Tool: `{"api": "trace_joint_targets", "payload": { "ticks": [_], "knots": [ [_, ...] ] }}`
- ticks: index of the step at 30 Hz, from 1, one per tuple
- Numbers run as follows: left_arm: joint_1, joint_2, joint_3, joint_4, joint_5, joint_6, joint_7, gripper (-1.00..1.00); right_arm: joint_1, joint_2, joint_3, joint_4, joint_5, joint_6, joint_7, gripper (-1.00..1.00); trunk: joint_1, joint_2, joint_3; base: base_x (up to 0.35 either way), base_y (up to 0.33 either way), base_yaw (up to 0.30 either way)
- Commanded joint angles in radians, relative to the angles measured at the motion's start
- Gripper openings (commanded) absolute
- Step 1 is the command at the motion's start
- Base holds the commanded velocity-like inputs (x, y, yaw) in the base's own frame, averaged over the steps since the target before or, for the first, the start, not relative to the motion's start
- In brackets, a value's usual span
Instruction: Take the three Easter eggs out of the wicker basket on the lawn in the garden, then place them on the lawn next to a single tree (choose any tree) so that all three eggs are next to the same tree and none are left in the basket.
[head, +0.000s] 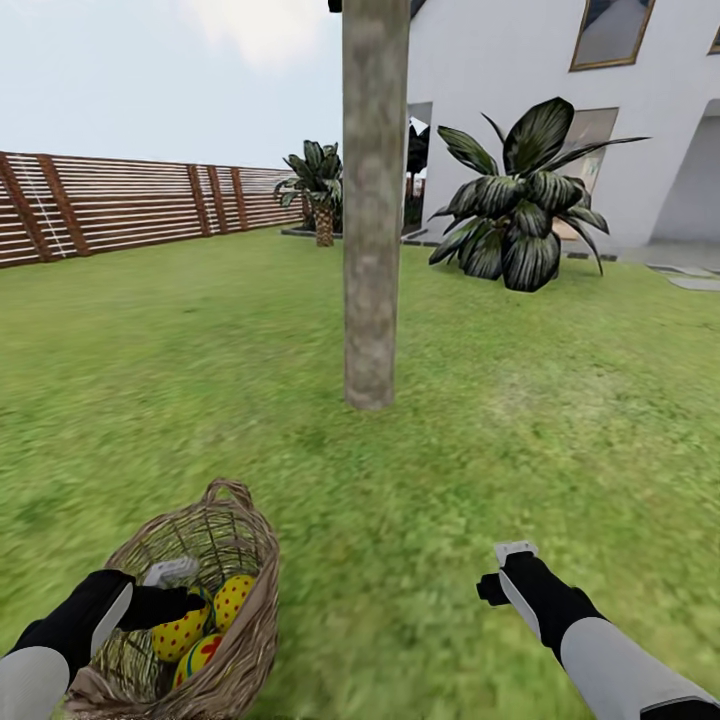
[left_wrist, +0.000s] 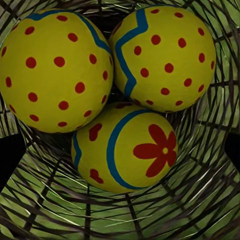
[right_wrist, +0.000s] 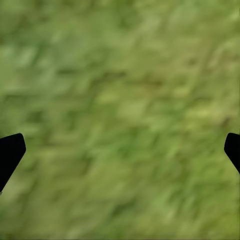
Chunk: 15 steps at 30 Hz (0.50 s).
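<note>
Item: my left gripper (head: 185, 600), lowered into the mouth of the wicker basket (head: 255, 590), which stands on the lawn (head: 520, 430) at my left, a short way in front of the tree (head: 372, 230). Its fingers are spread wide; in the left wrist view the dark tips sit at the two opposite edges of the picture, with the eggs showing between them and no contact with any egg that I can make out. Contents of basket: three Easter eggs (left_wrist: 115, 95), packed together and touching — two dotted eggs (left_wrist: 52, 70), each with a blue zigzag (left_wrist: 167, 57), one bearing a red flower mark (left_wrist: 127, 150) lying nearest my fingers. Item: my right gripper (head: 505, 570), hanging over bare grass well apart from the basket, fingers likewise spread wide and empty, only turf beneath them. Surroundings: brown slatted fence (head: 120, 205), white house (head: 560, 90), broad-leaved shrub (head: 520, 205) by its wall.
</note>
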Motion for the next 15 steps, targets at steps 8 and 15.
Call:
{"api": "trace_joint_targets", "payload": {
  "ticks": [8, 15],
  "knots": [
    [0.0, 0.0, 0.002, -0.001, 0.009, 0.008, 0.001, 1.0, 0.0, -0.002, 0.008, -0.002, -0.011, 0.005, -0.007, 1.0, 0.003, -0.002, -0.032, 0.0, 0.0, 0.0],
    [0.0, 0.0, 0.002, -0.001, 0.012, 0.008, 0.0, 1.0, 0.0, -0.002, 0.008, -0.002, -0.01, 0.005, -0.007, 1.0, 0.006, -0.004, -0.059, 0.0, 0.0, 0.0]
  ]
}}
